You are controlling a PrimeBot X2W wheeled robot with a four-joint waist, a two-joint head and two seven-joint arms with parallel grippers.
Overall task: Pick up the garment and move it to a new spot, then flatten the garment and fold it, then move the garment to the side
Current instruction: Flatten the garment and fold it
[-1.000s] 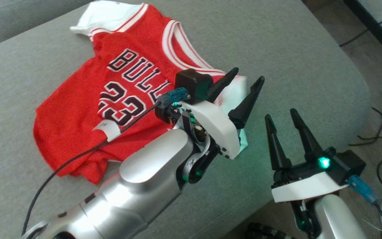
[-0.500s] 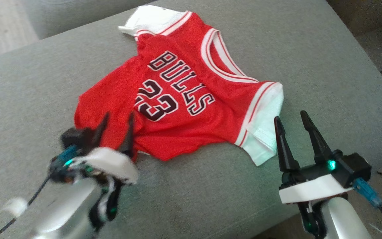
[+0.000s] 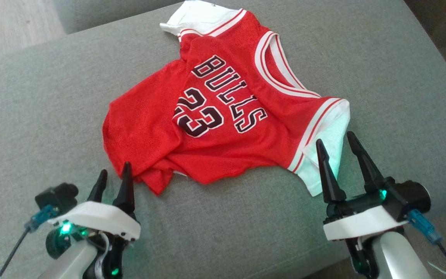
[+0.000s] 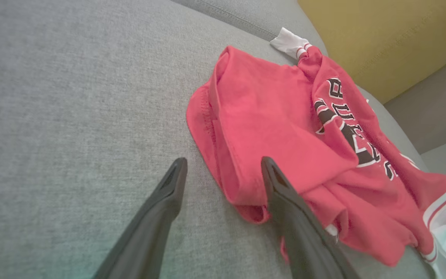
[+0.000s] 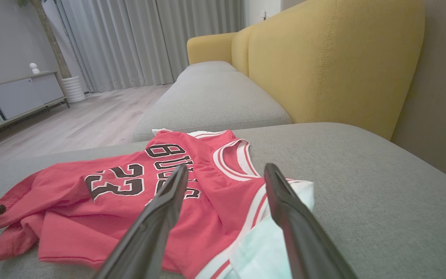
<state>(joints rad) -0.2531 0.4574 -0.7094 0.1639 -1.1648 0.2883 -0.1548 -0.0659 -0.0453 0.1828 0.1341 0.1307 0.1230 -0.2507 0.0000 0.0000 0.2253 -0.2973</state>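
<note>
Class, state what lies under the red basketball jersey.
The red basketball jersey rests on a grey fabric sofa cushion. The cushion patch beneath it and the jersey's underside are covered from sight.

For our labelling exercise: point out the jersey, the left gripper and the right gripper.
jersey (image 3: 223,114), head view, its printed front
left gripper (image 3: 115,167), head view, between fingertips
right gripper (image 3: 333,136), head view, between fingertips

"BULLS 23" on red jersey

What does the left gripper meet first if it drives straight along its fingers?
The rumpled bottom edge of the red jersey, just ahead of the open left gripper. In the left wrist view one finger overlaps the fabric; height above the cushion is unclear.
</note>
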